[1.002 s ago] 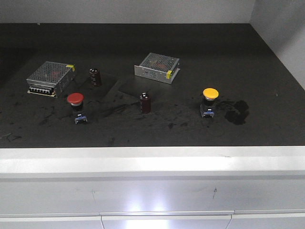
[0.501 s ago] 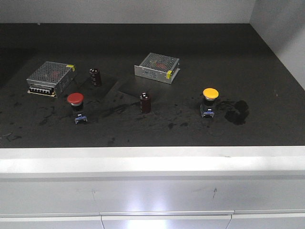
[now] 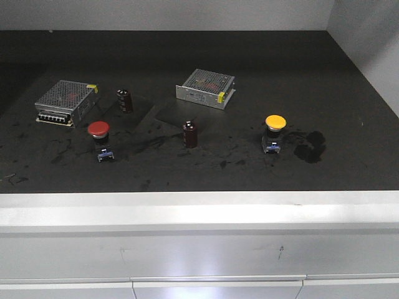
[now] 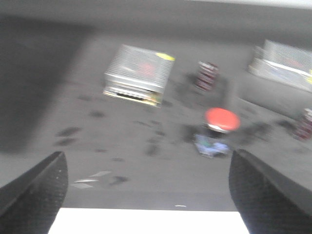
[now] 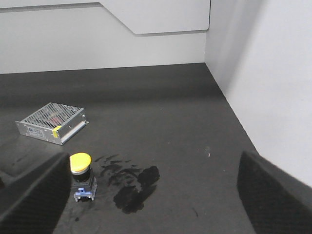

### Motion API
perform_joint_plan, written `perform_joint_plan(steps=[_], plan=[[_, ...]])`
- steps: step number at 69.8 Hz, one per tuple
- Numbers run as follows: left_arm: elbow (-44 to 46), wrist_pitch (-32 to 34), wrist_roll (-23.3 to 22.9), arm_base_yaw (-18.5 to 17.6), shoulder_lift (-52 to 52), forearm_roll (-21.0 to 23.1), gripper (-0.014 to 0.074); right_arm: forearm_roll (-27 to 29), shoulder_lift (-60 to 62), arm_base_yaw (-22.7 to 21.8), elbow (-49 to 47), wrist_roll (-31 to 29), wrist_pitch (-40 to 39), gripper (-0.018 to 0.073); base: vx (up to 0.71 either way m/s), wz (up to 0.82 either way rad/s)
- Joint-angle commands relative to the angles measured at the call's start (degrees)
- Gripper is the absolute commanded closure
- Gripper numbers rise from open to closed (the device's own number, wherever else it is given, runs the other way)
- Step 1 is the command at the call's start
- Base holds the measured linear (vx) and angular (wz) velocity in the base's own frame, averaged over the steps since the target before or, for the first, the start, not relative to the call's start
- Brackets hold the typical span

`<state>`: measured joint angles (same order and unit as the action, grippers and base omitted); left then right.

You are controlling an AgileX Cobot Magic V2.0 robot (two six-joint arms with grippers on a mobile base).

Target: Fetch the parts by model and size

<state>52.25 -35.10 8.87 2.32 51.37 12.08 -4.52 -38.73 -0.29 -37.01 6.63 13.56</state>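
Note:
A red-capped push-button part point(image 3: 99, 138) stands at the left of the dark tabletop point(image 3: 249, 168), and a yellow-capped one point(image 3: 274, 132) stands at the right. Neither gripper shows in the front view. In the blurred left wrist view, the red part point(image 4: 218, 127) sits ahead and right of centre, beyond my open left gripper point(image 4: 148, 195), which holds nothing. My right gripper point(image 5: 153, 195) is open and empty too. The yellow part point(image 5: 82, 175) stands just inside its left finger point(image 5: 34, 195), farther ahead.
Two silver perforated metal boxes point(image 3: 67, 102) point(image 3: 206, 88) lie at the back. Dark cylindrical capacitors point(image 3: 124, 100) point(image 3: 190, 134) stand between them. A black stain point(image 3: 310, 146) marks the table right of the yellow part. A grey wall point(image 5: 263, 87) rises on the right; the white table edge point(image 3: 199, 208) runs along the front.

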Motion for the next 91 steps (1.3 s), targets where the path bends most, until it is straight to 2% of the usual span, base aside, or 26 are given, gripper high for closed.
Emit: perform_joint_plan(steps=[1, 12, 23, 35, 41, 49, 55, 65, 75, 91], plan=[[4.9, 1.1, 4.6, -0.1, 4.4, 6.5, -0.0015, -0.6, -0.1, -0.3, -1.8, -0.5, -4.7, -0.0074, 0.00, 0.00], [11.7, -2.4, 6.2, -0.8, 13.4, 8.3, -0.0015, -0.6, -0.1, -0.3, -1.8, -0.5, -4.7, -0.0073, 0.00, 0.00], [19.0, -4.5, 5.5, -5.1, 21.5, 8.3, -0.0015, -0.6, -0.1, -0.3, -1.8, -0.5, -4.7, -0.0071, 0.00, 0.00], [28.1, -8.1, -3.7, -9.6, 30.3, 5.3, -0.0014, -0.6, -0.1, -0.3, -1.8, -0.5, -4.7, -0.0066, 0.00, 0.00], [33.1, -12.2, -10.2, -11.5, 34.5, 0.0, -0.0014, -0.6, -0.1, -0.3, -1.8, -0.5, -4.7, -0.0063, 0.00, 0.00], [40.6, -20.1, -19.2, -14.3, 40.5, -9.4, -0.0013, -0.6, -0.1, -0.3, -1.8, -0.5, -4.7, -0.0060, 0.00, 0.00], [46.2, -25.6, -23.9, -16.2, 44.9, -13.1, -0.0011, -0.6, -0.1, -0.3, -1.8, -0.5, -4.7, -0.0057, 0.00, 0.00], [54.2, -30.9, -26.7, -17.4, 51.3, -13.4, -0.0010, -0.6, -0.2, -0.3, -1.8, -0.5, -4.7, -0.0054, 0.00, 0.00], [59.8, -35.9, -26.8, -17.6, 56.6, -13.2, 0.0005, -0.6, -0.4, 0.4, -1.8, -0.5, -4.7, -0.0052, 0.00, 0.00], [60.6, -35.9, -27.2, -17.6, 59.9, -14.2, 0.0020, -0.7, -0.4, 3.7, -1.8, -0.5, -4.7, -0.0047, 0.00, 0.00]])
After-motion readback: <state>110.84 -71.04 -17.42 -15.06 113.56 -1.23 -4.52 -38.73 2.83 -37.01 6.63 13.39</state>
